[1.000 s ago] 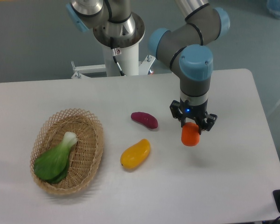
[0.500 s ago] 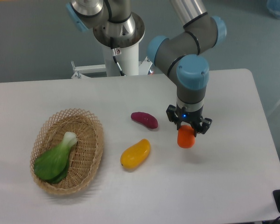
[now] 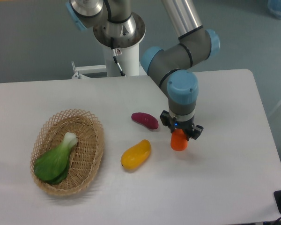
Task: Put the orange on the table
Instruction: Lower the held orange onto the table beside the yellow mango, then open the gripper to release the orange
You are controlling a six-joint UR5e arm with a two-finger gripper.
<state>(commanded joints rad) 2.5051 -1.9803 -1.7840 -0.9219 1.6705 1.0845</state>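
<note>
While we find no readable writing anywhere, we see the pincer (image 3: 180, 136) gripping the orange (image 3: 179, 141), its top hidden between the fingers, low over the bench (image 3: 225, 178) toward its right edge.

One fixed camera overlooks the table (image 3: 225, 187) from high front.

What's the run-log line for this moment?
pincer: shut on small round orange-red fruit | fruit: low over white tabletop, contact unclear | release: not yet
</note>
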